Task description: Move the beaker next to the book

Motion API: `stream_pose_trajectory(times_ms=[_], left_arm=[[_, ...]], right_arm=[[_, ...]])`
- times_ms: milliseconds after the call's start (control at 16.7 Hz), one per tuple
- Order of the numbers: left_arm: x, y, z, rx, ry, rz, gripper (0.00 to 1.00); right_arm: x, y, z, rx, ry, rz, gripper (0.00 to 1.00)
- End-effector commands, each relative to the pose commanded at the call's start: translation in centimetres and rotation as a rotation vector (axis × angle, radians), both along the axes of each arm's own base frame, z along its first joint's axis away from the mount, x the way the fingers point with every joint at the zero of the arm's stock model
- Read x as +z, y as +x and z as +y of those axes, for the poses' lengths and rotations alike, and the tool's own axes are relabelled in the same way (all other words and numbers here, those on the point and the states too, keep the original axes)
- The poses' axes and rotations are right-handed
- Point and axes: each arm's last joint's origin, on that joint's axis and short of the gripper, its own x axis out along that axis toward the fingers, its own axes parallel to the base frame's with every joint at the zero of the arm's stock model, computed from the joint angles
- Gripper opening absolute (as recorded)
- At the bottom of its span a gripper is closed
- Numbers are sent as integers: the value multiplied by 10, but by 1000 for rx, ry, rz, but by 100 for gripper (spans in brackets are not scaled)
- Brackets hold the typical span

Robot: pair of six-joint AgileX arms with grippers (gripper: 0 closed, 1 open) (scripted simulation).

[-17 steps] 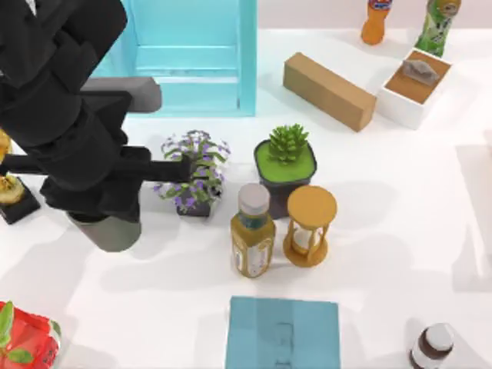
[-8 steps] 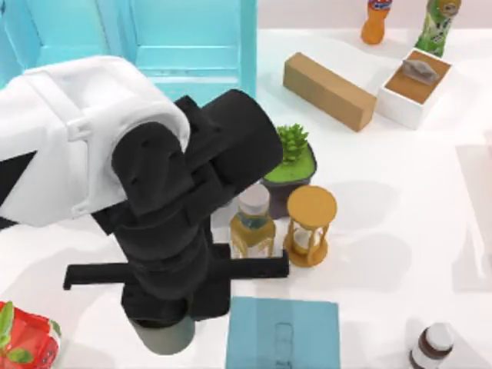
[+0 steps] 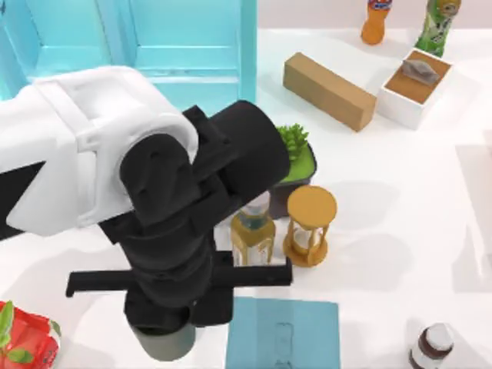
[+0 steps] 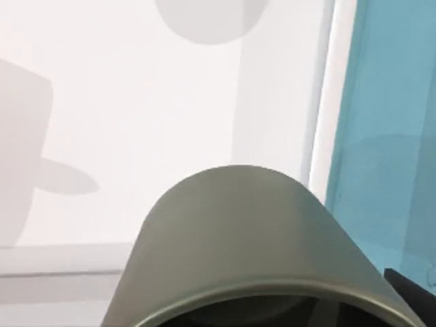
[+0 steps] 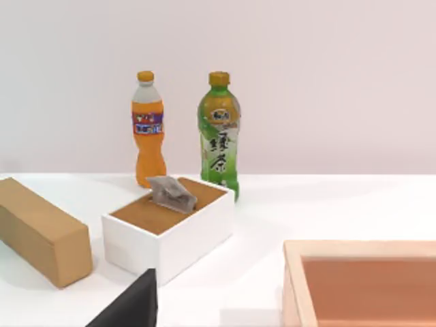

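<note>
Beaker (image 3: 164, 343) is held by the left tool, just beside the book (image 3: 283, 334).

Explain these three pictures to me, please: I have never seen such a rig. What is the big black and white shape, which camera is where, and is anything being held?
This is a rendered simulation of two arms at a white table. The top view looks straight down; the big black and white shape is the left arm. Under it peeks a grey-green beaker, held in the air just left of the light-blue book. The left wrist view, from a camera on that arm, looks down at the same beaker with the book's edge beside it. The left gripper grips the beaker. The right wrist view, from the other arm, shows an orange bottle, a green bottle, a white box and a cardboard box. An hourglass stands mid-table.
</note>
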Motion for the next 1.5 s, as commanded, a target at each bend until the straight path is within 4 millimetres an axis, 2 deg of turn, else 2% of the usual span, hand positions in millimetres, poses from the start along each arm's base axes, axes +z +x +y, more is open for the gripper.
stream_pose_trajectory(times_ms=[120,480,780,1500], left_arm=[[-10,0,0,-6,1,0,0],[-60,0,5,-2,2,1,0],[-65,0,6,-1,6,2,0],[-65,0,6,-1,6,2,90]], right_arm=[[0,0,0,0,0,0,100],[0,0,0,0,0,0,100],[0,0,0,0,0,0,100],[0,0,0,0,0,0,100]])
